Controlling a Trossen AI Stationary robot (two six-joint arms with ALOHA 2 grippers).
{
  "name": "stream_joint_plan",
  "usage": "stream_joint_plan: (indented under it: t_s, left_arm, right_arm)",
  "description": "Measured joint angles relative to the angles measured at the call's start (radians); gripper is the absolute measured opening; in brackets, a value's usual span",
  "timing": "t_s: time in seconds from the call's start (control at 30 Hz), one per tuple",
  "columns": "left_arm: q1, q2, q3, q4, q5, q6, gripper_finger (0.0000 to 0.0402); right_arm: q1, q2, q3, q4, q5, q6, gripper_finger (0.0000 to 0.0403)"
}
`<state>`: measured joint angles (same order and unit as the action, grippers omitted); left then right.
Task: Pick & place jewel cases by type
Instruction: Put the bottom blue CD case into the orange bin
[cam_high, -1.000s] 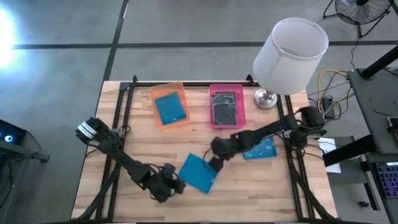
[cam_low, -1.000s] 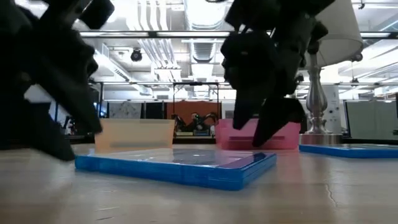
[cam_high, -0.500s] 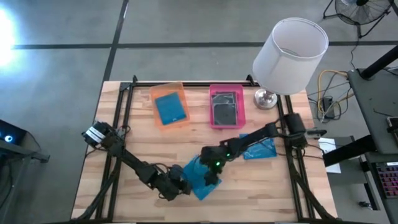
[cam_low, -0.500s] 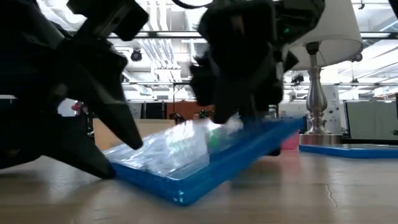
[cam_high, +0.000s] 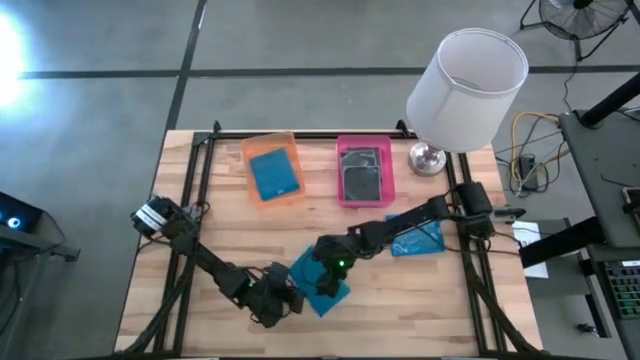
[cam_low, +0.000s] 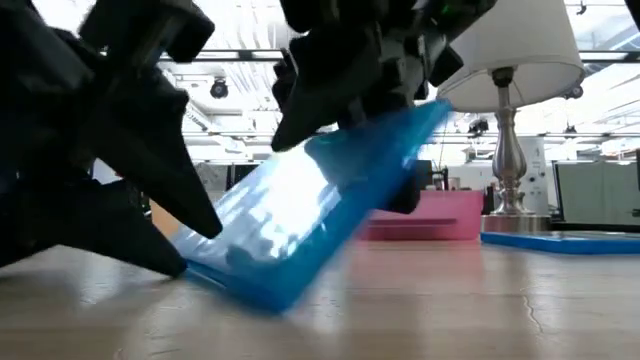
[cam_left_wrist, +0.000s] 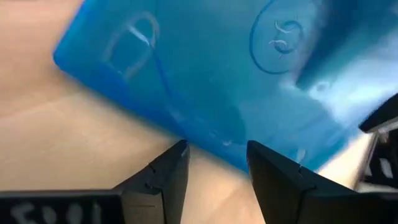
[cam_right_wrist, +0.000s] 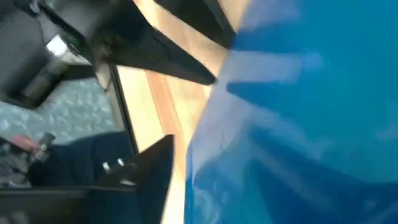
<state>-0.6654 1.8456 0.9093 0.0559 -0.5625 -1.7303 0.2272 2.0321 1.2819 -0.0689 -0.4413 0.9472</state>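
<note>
High view puts your right end effector (cam_high: 328, 277) over the front middle of the worktop (cam_high: 200, 200), closing on the raised edge of a blue case (cam_high: 318, 283). Low view shows that case (cam_low: 300, 220) tilted steeply, its low edge on the wood and its high edge up under the right end effector. Your left end effector (cam_high: 283, 300) sits just beside the low edge of the case, fingers spread; in the left wrist view the two dark fingers (cam_left_wrist: 168, 174) stand apart with the blue case (cam_left_wrist: 205, 81) just ahead of them, and you cannot tell whether they touch it.

Behind the right end effector, a second blue case (cam_high: 418, 238) lies flat beside the right arm. Farther back, well apart from both end effectors, an orange tray (cam_high: 272, 168) holds a blue case (cam_high: 274, 172), and just beside it a pink tray (cam_high: 364, 170) holds a dark case (cam_high: 361, 172). A lamp (cam_high: 465, 85) stands just beside the pink tray at the worktop's back corner on the right arm's side.
</note>
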Motion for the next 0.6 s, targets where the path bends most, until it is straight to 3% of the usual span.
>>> stream_joint_plan:
  t_s: [0.23,0.43,0.5,0.6]
  left_arm:
    - [-0.046,-0.071,0.014,-0.153,-0.072,-0.063,0.0147]
    - [-0.232,-0.268,0.028,-0.399,-0.389,-0.266,0.0147]
    - [-0.279,-0.338,0.033,-0.483,-0.459,-0.291,0.0147]
    - [-0.304,-0.433,0.036,-0.565,-0.534,-0.202,0.0147]
  right_arm:
    - [0.004,-0.026,-0.003,-0.004,0.085,0.059,0.0031]
    - [-0.057,-0.195,-0.012,-0.047,0.286,0.098,0.0013]
    - [-0.133,-0.243,-0.004,-0.043,0.337,0.087,0.0013]
    - [-0.306,-0.244,0.067,0.007,0.310,0.066,0.0013]
